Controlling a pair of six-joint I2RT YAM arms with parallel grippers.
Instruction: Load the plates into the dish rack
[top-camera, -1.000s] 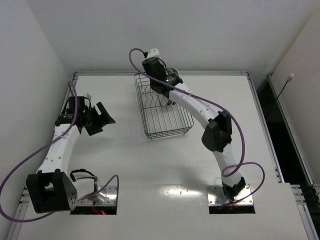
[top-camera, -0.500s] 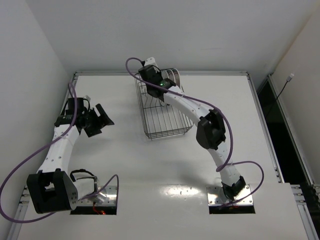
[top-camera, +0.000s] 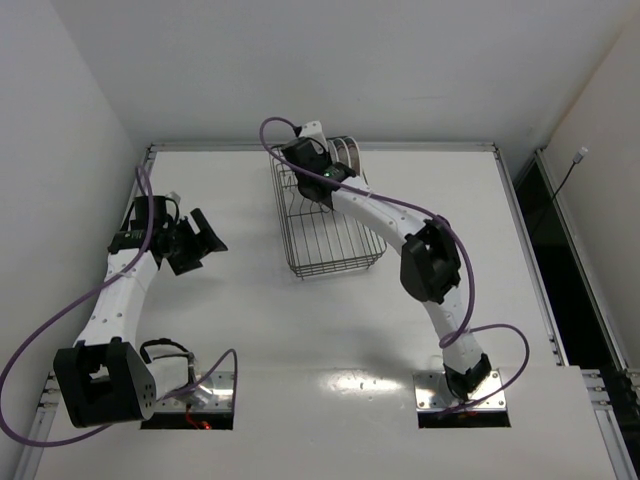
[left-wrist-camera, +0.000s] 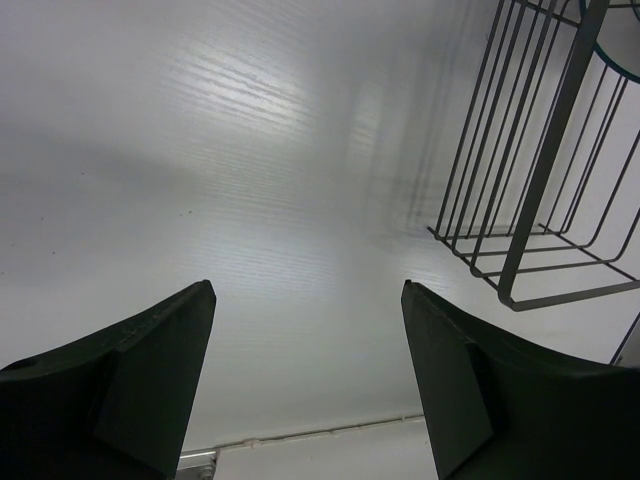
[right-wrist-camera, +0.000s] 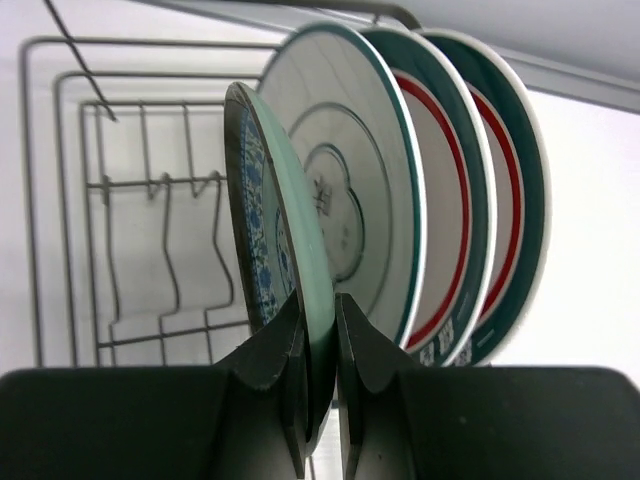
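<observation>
- The left gripper hung with fingers released, holding nothing, above the table, left of the dish rack.
- The right gripper pinched the teal plate by its lower rim; that plate stood upright in the rack, just beside three other plates.

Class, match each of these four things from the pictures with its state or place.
Column A
1. left gripper
2. right gripper
3. small round teal patterned plate
4. two round white plates with green rims and red rings

Column B
a. upright in the dark wire dish rack, at the far end of the plate row
b. open, over the white table beside the rack
c. shut on a plate's rim
d. upright, pinched at its rim

Pairs: 1-b, 2-c, 3-d, 4-a
</observation>
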